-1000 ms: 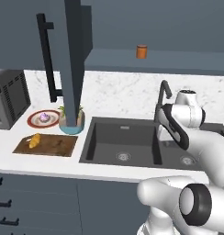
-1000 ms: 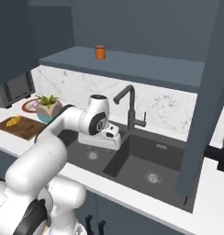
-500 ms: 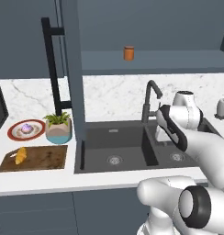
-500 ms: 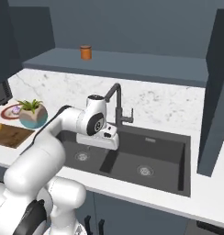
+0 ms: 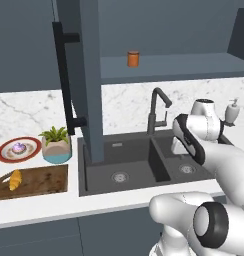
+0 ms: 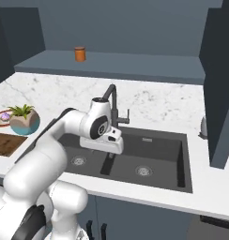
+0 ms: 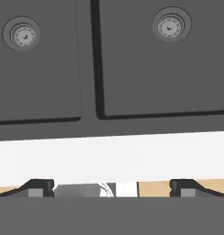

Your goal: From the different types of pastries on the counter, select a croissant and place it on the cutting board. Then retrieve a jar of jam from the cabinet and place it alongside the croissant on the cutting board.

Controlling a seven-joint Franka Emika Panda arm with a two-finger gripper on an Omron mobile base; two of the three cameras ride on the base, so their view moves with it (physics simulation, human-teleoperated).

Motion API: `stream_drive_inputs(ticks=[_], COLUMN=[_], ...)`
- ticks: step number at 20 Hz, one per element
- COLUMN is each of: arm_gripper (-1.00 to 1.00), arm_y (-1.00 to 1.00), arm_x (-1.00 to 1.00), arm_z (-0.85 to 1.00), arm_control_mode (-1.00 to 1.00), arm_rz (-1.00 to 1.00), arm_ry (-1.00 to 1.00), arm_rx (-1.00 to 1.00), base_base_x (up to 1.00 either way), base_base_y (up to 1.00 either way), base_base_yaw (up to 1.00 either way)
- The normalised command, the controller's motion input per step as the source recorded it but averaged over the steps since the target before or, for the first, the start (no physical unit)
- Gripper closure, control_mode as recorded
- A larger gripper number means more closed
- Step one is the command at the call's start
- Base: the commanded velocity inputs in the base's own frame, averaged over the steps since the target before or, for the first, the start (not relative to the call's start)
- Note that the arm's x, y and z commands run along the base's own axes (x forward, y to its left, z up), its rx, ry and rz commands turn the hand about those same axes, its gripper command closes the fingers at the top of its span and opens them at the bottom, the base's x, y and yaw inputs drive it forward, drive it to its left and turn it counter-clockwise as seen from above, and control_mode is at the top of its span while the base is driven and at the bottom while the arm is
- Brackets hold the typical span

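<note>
The double-bowl dark sink (image 5: 139, 167) serves as the landmark. The gripper (image 7: 112, 187) hangs above it, pointing down at the two basins, its jaws spread wide and holding nothing; in the hand view the two dark fingertips (image 7: 38, 187) sit far apart at the bottom, with the divider between the basins and both drains above them. In the right base view the white hand (image 6: 106, 136) sits over the left basin, just in front of the black faucet (image 6: 114, 105).

Left of the sink on the white marble counter (image 5: 34, 207) lies the cutting board (image 5: 39, 181), and the croissant (image 5: 15, 179) rests on its left part. Behind the board, farther from the sink's front edge, stand a potted plant (image 5: 56, 146) in a pale blue pot and, to its left, a red-rimmed plate (image 5: 18, 149) carrying the purple-frosted pastry (image 5: 17, 147).

Above the sink the cabinet (image 5: 159, 35) stands open: its door (image 5: 81, 75), with a long black bar handle (image 5: 66, 80), swings out over the sink's left edge. The jar of jam (image 5: 133, 58) stands upright on the cabinet shelf, above and to the left of the faucet and apart from everything else. To the right of the sink, by the back wall, stands a white soap dispenser (image 5: 232, 112).
</note>
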Motion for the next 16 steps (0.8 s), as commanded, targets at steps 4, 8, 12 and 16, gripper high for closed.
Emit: stream_drive_inputs(ticks=[4,8,12,16], arm_gripper=[-1.0,-1.0,-1.0,-1.0], arm_y=[0.0,0.0,0.01,0.21], arm_x=[0.0,0.0,0.0,0.0], arm_z=[0.0,0.0,0.0,0.11], arm_control_mode=[1.0,1.0,-1.0,-1.0], arm_rz=[0.0,0.0,0.0,0.0], arm_ry=[0.0,0.0,0.0,-0.09], arm_rx=[0.0,0.0,0.0,0.0], base_base_x=[0.0,0.0,0.0,0.0], base_base_y=[0.0,0.0,0.0,0.0], base_base_yaw=[0.0,0.0,0.0,0.0])
